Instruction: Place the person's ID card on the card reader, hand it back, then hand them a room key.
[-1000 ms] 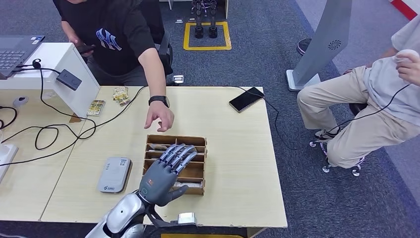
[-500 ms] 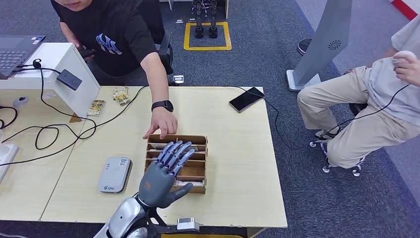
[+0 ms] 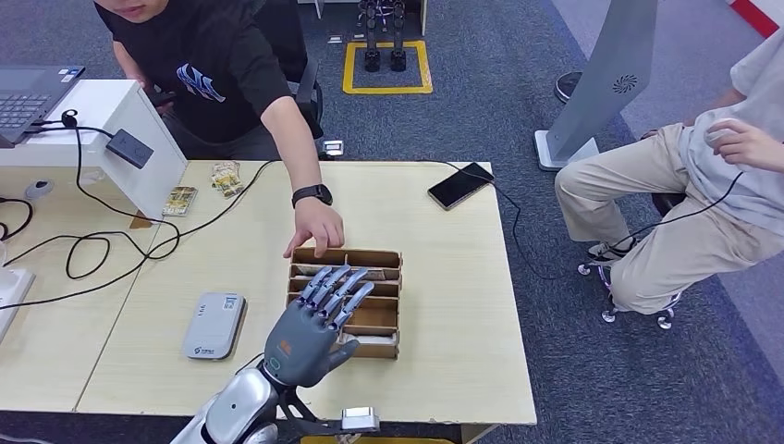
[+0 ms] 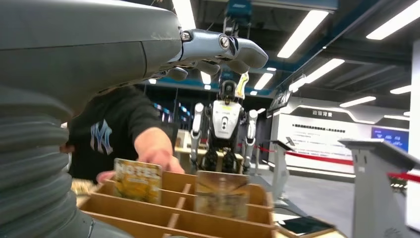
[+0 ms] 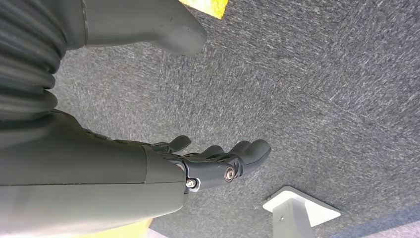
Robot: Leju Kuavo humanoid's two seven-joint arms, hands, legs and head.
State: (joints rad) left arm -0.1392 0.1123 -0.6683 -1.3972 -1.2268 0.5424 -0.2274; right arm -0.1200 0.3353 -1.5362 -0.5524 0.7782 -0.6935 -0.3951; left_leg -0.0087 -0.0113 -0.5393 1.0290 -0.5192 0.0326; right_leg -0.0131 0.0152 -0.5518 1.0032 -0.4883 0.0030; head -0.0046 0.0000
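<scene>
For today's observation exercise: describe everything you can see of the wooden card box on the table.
The wooden card box is a shallow, light-brown tray split by thin slats into rows, with cards standing in some. It lies flat on the table, right of the card reader. A person's hand touches its far edge; the robot's left hand hovers above.

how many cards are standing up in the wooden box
2 show in the left wrist view: a yellow card nearer the person's hand, and a brown card beside it further along the box. The left hand hangs over the box, so more may be hidden.
</scene>
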